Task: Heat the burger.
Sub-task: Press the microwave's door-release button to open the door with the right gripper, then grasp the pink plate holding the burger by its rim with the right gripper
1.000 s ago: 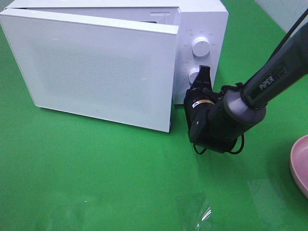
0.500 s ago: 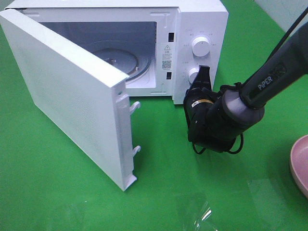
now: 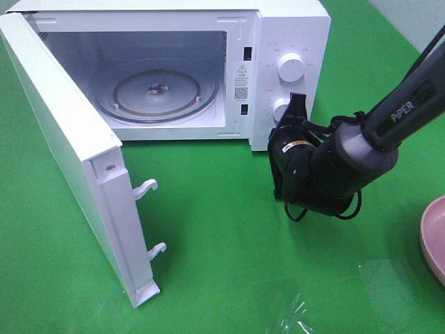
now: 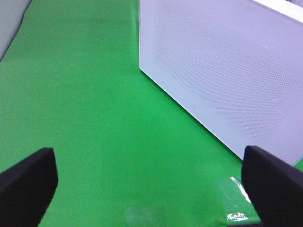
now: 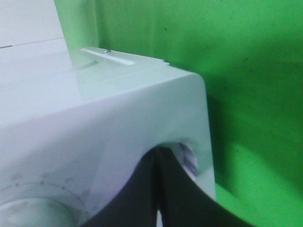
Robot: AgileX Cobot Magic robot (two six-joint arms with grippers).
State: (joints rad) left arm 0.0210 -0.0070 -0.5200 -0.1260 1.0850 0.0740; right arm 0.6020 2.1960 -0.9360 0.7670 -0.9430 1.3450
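Pressing close to the control panel, my right gripper [image 3: 297, 99] has its jaws drawn together with nothing between them, the tip beside the lower dial [image 3: 280, 110]; the right wrist view puts the closed fingers [image 5: 158, 189] hard by a round fitting on the panel, though I cannot tell whether they touch it. Above sits the upper dial [image 3: 290, 66] on the white microwave [image 3: 292, 28], whose door [image 3: 69, 160] stands wide open on its left-hand hinge, latch hooks [image 3: 144, 188] pointing into the room. Inside, the glass turntable [image 3: 156, 94] lies bare. My left gripper [image 4: 151, 182] hangs with its jaws spread wide and empty over the green table cover [image 3: 222, 229], looking at the door's outer face. At the far right edge of the high view, only the rim of a pink plate [image 3: 434, 240] shows. The burger appears in none of the views, so I cannot say where it is. By my reading, the door-opening step is finished and the loading step comes next. That calls for drawing my right arm back from the panel, parting the jaws, finding the burger, gripping it gently around the buns so the layers stay stacked, and carrying it level onto the turntable before the door is shut and a dial turned.
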